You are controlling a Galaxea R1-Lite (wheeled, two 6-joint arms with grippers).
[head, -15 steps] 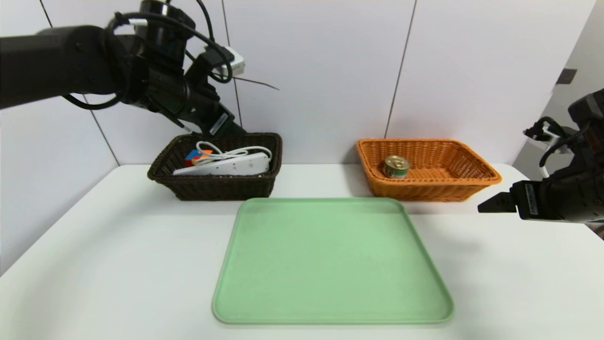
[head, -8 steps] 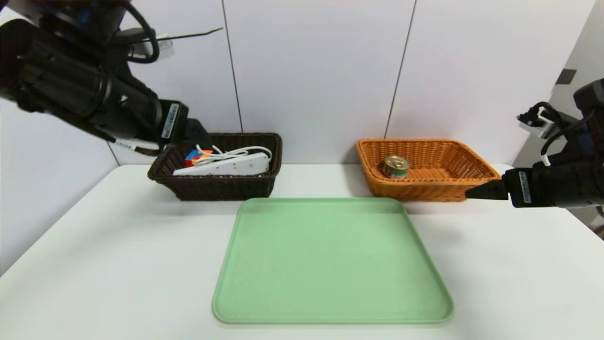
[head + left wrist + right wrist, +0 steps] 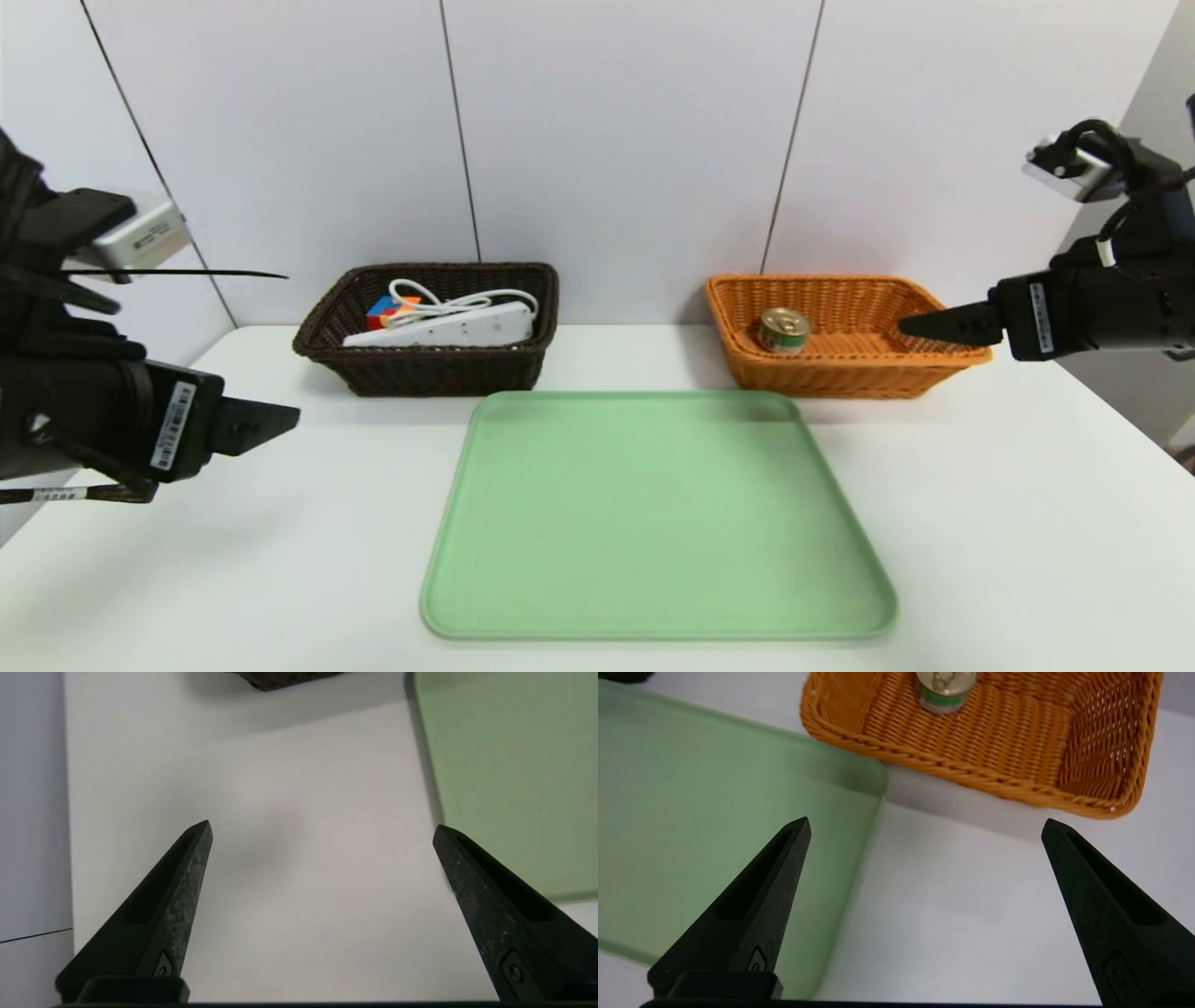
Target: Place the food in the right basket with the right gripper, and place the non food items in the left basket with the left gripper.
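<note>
I see the low round tin can (image 3: 783,329) in the orange-tan woven wicker basket (image 3: 938,349) at two o'clock; cube (image 3: 385,309) and power strip (image 3: 439,328) in the dark brown woven basket (image 3: 425,370) at eleven. The left gripper (image 3: 321,828) and right gripper (image 3: 924,826) both gape wide, empty, over the white table (image 3: 280,560).

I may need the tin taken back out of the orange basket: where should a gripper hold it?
Grip the can across its round side wall, coming straight down from above. It stands upright, low, near the orange basket's left end, whose flared walls block a sideways approach.
</note>
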